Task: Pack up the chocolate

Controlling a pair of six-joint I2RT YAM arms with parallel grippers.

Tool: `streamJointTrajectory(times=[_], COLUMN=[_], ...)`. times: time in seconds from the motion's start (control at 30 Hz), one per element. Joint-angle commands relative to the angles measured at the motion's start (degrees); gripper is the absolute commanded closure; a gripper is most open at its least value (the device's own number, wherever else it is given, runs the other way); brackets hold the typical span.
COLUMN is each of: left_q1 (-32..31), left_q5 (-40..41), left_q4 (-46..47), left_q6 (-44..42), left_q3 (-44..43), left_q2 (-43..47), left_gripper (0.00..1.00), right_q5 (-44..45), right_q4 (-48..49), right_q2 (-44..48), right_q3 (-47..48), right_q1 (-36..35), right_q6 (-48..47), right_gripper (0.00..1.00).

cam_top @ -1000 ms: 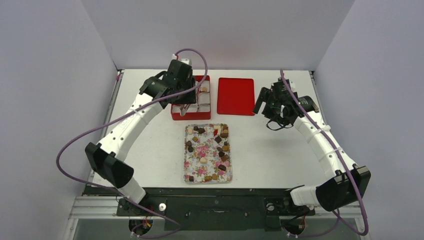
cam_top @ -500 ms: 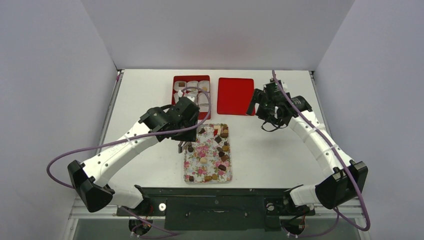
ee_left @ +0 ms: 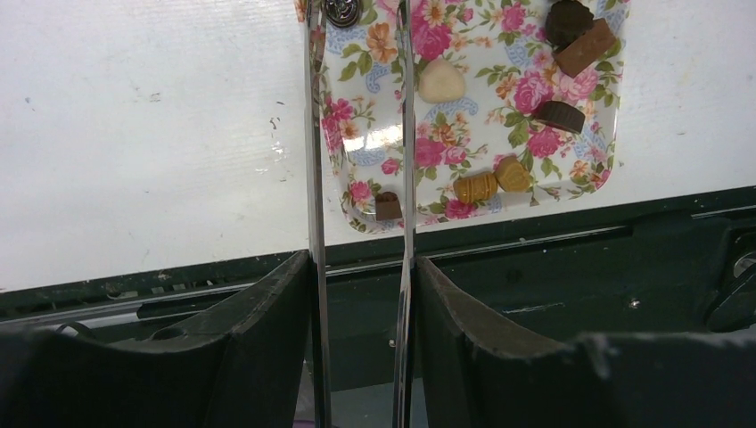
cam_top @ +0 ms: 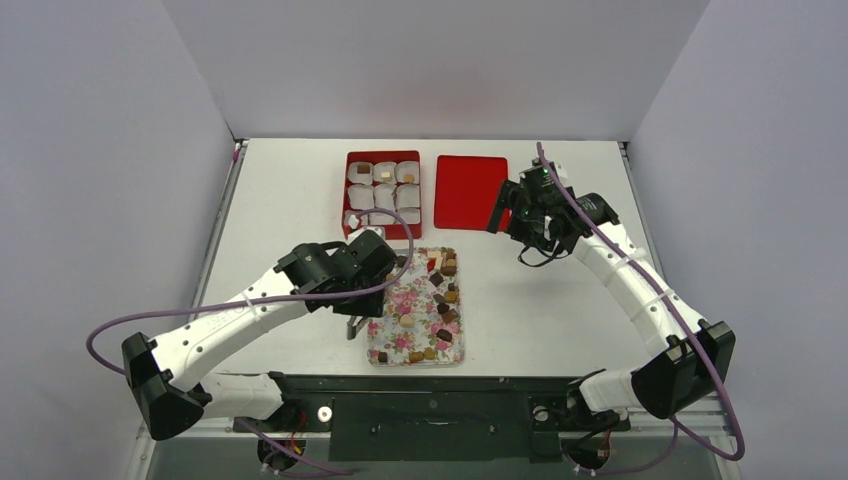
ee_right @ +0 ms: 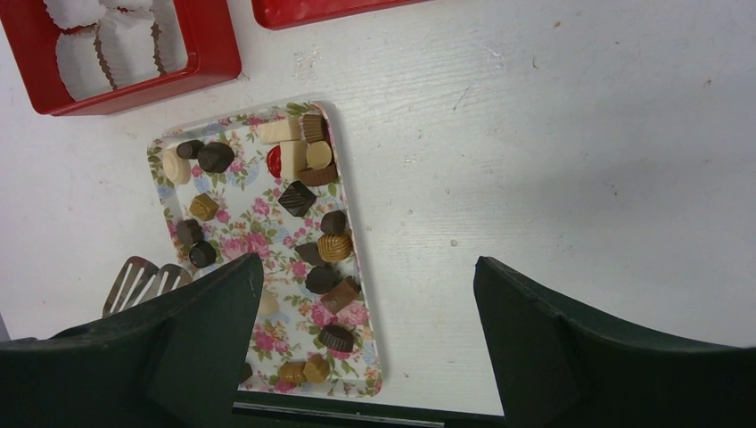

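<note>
Left gripper (ee_left: 358, 178), blades parted a little with nothing between them, hangs over the floral tray's (cam_top: 378, 344) left edge, about halfway along it. Chocolate (cam_top: 441, 282) lies scattered on that tray; a few pieces sit in the red box (cam_top: 381, 188) behind it. Right gripper (ee_right: 365, 276), spread wide and empty, hovers right of the tray.

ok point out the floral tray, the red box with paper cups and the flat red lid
floral-patterned tray (cam_top: 392, 340): top external view, bare patterned patch at its lower left.
red box with white paper cups (cam_top: 348, 182): top external view, its left wall.
flat red lid (cam_top: 462, 190): top external view, middle of its surface.
</note>
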State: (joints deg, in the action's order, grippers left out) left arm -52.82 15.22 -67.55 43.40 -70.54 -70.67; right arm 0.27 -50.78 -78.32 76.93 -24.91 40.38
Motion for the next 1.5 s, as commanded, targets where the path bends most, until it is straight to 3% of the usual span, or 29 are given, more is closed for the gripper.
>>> streamJointTrajectory(times=[0.0, 0.4, 1.47], left_q1=[-0.31, 0.7, 5.44], left_q5=[2.17, 2.32, -1.69], left_q4=[0.86, 3.36, 9.72], left_q6=[1.47, -0.32, -2.83], left_q3=[0.08, -0.28, 5.46], left_q2=[0.15, -3.96, -5.0], left_gripper=[0.59, 0.59, 0.6], right_q5=[1.91, 1.95, 1.76], right_q4=[1.75, 1.81, 1.66], right_q2=[0.02, 0.05, 0.16], right_q3=[1.08, 1.0, 0.34], right_q1=[-0.49, -0.41, 0.62], right_q6=[0.56, 0.52, 0.4], right_gripper=[0.16, 0.16, 0.16])
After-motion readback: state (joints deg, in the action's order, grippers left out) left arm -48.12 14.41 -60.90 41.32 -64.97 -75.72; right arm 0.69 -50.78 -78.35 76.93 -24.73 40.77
